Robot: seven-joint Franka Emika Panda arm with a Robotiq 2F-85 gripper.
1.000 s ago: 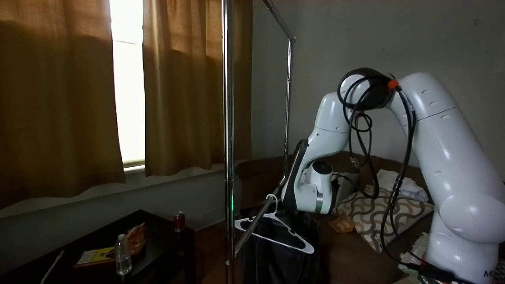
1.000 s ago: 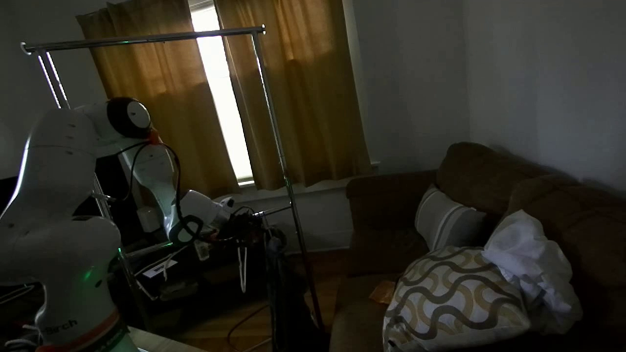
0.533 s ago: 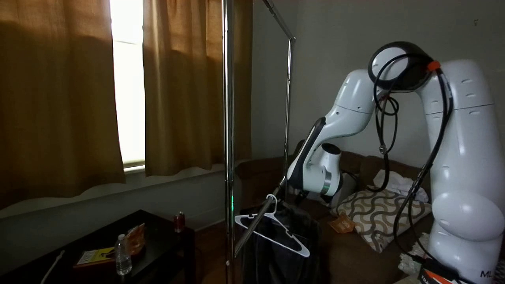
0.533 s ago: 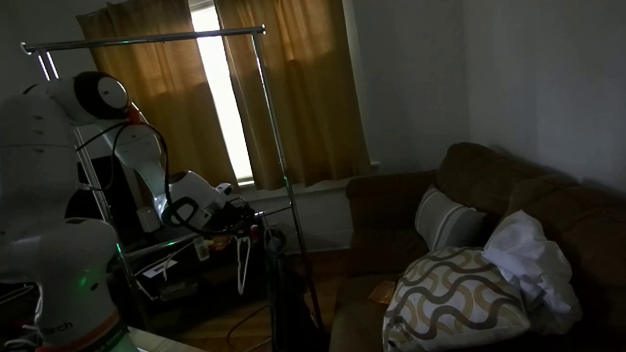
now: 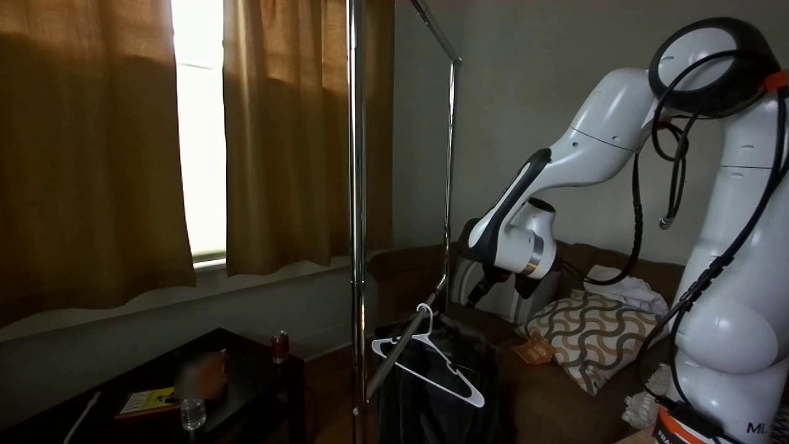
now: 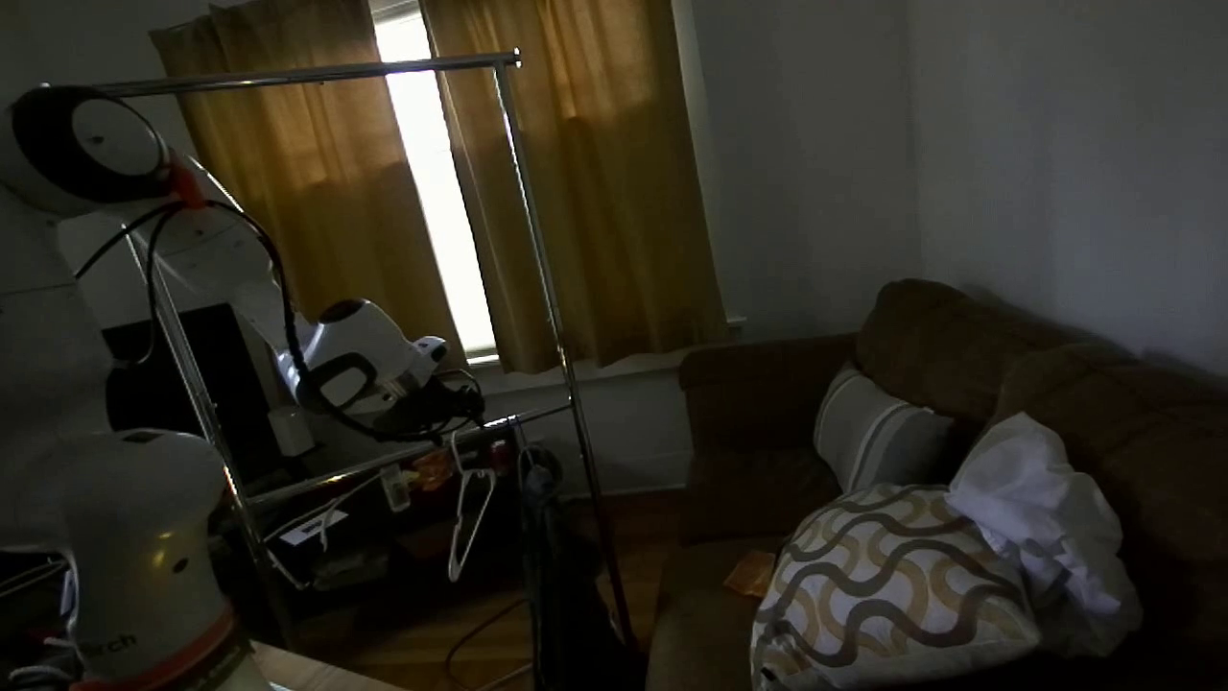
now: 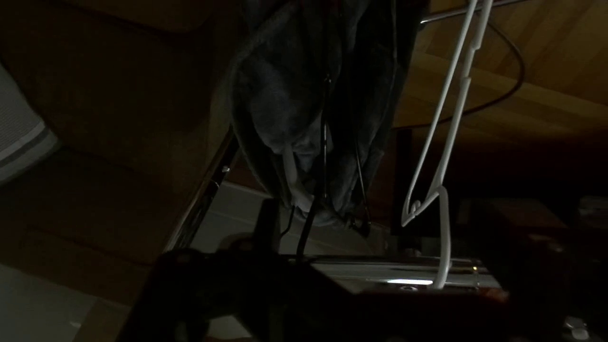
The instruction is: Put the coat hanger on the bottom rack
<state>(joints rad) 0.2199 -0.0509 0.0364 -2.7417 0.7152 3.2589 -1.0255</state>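
Observation:
The pale whitish-grey coat hanger (image 5: 439, 351) hangs by its hook over the bottom rack (image 5: 394, 357), the low silver bar of the chrome stand. In an exterior view the hanger (image 6: 477, 526) also hangs below the bar (image 6: 326, 480). In the wrist view the hook (image 7: 445, 228) curves over the bar (image 7: 370, 271), its end hidden behind the dark gripper body. My gripper (image 5: 502, 290) is above and behind the bar, apart from the hanger. Its fingers are spread with nothing between them. In the wrist view the right finger is lost in darkness.
Dark clothing (image 5: 425, 407) on thin dark hangers hangs on the same bar beside the hanger. The stand's upright post (image 5: 357, 185) is near. A black table (image 5: 246, 339) holds a red can (image 5: 280, 346) and a bottle (image 5: 193, 413). A sofa with a patterned pillow (image 5: 592, 339) stands behind.
The arm has risen and drawn back from the bar, to the right in one exterior view and left in another. The hanger stays on the bar and has swung and turned slightly.

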